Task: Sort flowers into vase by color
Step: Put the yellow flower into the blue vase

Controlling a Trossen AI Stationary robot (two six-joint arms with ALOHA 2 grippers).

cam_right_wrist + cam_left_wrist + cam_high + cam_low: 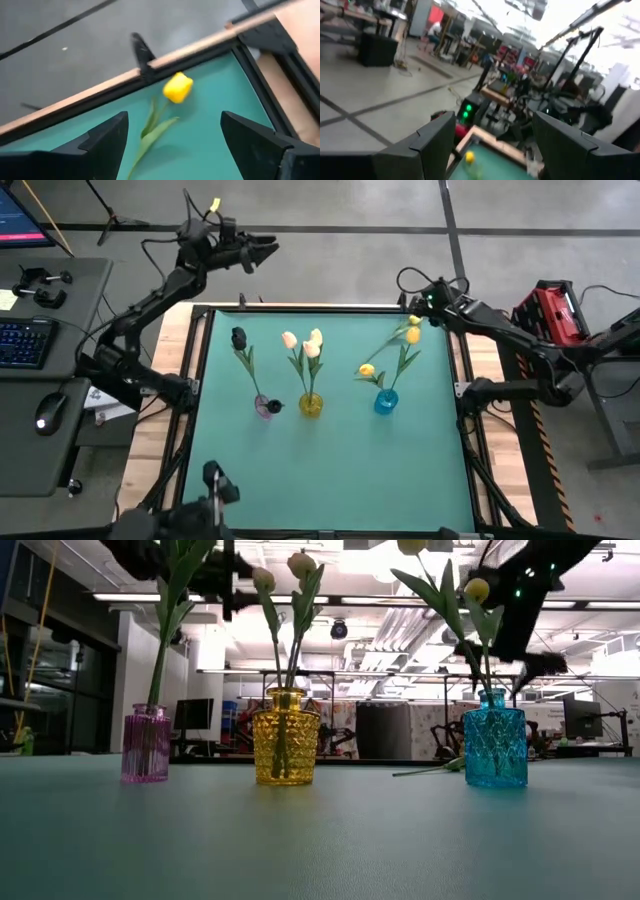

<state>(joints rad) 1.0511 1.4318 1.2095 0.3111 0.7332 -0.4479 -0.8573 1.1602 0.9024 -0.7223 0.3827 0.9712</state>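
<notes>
we judge sorting nearly finished: black, cream and yellow flowers stand in their vases, one yellow tulip lies on the table. right claw released above; left claw released, waiting. next: grasp that stem.

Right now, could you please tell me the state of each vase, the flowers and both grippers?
Pink vase: upright, holds two black tulips.
Yellow vase: upright, holds cream tulips.
Blue vase: upright, holds yellow tulips.
Loose yellow tulip: lying on the mat beside the blue vase.
Left gripper: open, empty, past the table's far edge.
Right gripper: open, empty, above the yellow tulips.
</notes>
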